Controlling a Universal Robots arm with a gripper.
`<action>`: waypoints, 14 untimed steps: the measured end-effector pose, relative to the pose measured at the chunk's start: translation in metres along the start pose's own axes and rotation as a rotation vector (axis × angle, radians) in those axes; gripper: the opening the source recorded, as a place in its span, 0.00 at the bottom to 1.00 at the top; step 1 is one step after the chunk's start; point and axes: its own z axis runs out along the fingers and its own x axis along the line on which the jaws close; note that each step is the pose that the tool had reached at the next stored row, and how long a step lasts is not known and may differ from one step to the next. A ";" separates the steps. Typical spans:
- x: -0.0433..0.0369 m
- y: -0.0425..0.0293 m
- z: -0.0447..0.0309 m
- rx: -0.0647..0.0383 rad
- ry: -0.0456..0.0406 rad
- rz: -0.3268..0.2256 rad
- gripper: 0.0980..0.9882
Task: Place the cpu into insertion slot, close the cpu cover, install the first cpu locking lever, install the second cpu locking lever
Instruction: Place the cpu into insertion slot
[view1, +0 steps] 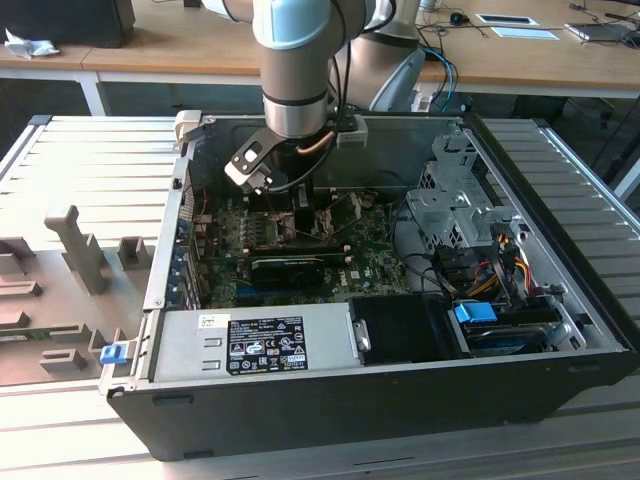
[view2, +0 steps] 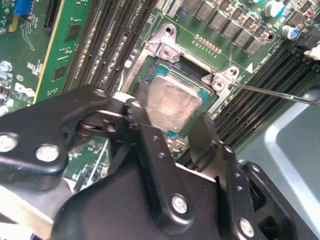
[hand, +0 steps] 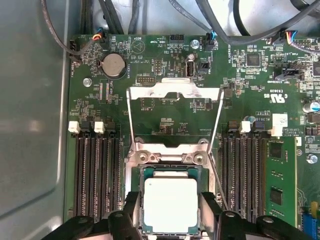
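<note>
The cpu (hand: 170, 205) (view2: 172, 97), a pale square chip on a green base, lies level inside the metal frame of the insertion slot (hand: 170, 157) (view2: 167, 47). My gripper (hand: 170, 197) (view2: 170, 112) straddles it, and its black fingers (hand: 132, 210) (view2: 205, 135) stand open on two opposite sides of the chip. The cpu cover (hand: 174, 91) is swung open and lies back over the board beyond the socket. A thin wire locking lever (view2: 270, 92) (hand: 218, 185) stands free beside the socket. In the exterior view the gripper (view1: 300, 215) reaches down into the open computer case.
Rows of black memory slots (hand: 97, 175) (hand: 245, 175) flank the socket. A long black card (view1: 290, 265) lies across the board, with the power supply (view1: 260, 345) in front. A drive cage (view1: 455, 205) and cables (view1: 490, 270) fill the exterior view's right. The grey case wall (hand: 30, 125) is close.
</note>
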 end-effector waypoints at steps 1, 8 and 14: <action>0.0000 0.0000 -0.0005 0.000 0.0000 0.000 0.48; 0.0001 0.0003 -0.0046 0.001 -0.0001 0.000 0.07; 0.0001 0.0007 -0.0090 0.001 -0.0001 0.000 0.01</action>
